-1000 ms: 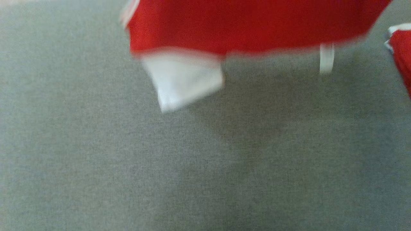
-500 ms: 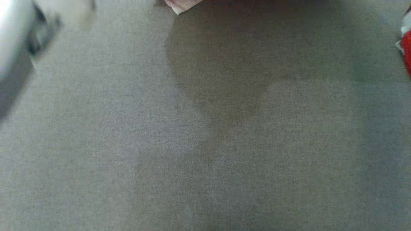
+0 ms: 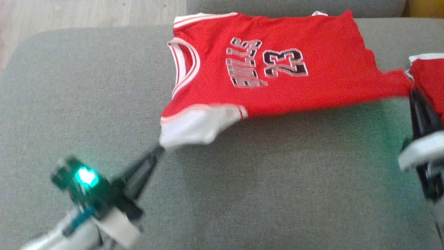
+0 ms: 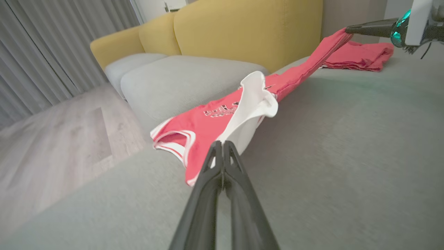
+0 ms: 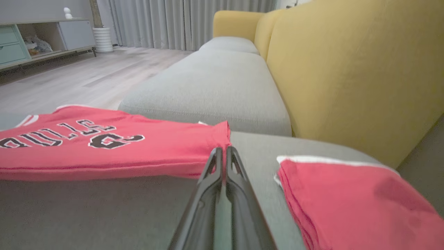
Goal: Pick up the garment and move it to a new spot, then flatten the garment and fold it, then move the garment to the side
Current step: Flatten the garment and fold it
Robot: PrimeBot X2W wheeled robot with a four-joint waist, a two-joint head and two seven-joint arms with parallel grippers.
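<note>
Spanning the sofa cushion [image 3: 242, 191], the red jersey [image 3: 277, 69] is pinched at opposite ends by the left hand [image 3: 159, 150] and right hand [image 3: 413, 93].

Smooth cloth jersey [image 3: 295, 93] on matt, finely woven sofa cushion [image 3: 242, 194]

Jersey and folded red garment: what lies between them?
Right wrist view: bare grey cushion between jersey and folded garment, plus the right pincer gripping the jersey's corner.
</note>
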